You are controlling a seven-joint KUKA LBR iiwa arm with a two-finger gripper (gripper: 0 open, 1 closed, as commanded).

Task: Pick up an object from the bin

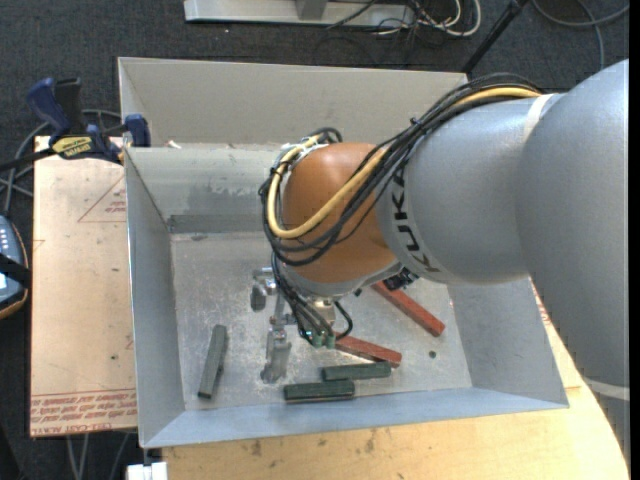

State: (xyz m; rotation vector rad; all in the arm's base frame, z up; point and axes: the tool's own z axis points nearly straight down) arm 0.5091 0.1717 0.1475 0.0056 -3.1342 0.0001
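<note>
A dark carpeted floor (80,28) spreads across the top of the view, and a pale grey flat bar (250,8) lies crosswise on it. Just right of the bar sits a tangle of cables (440,3), with a black rod (505,18) slanting beside them. A dark device (8,268) is cut off by the left edge.

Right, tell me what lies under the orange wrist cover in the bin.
Two red bars, one right, one lower, poke out from beneath the orange cover. The bin floor directly below it is covered.

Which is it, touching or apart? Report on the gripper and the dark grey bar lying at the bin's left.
Apart. The camera view shows bare bin floor between the gripper and the dark grey bar.
</note>
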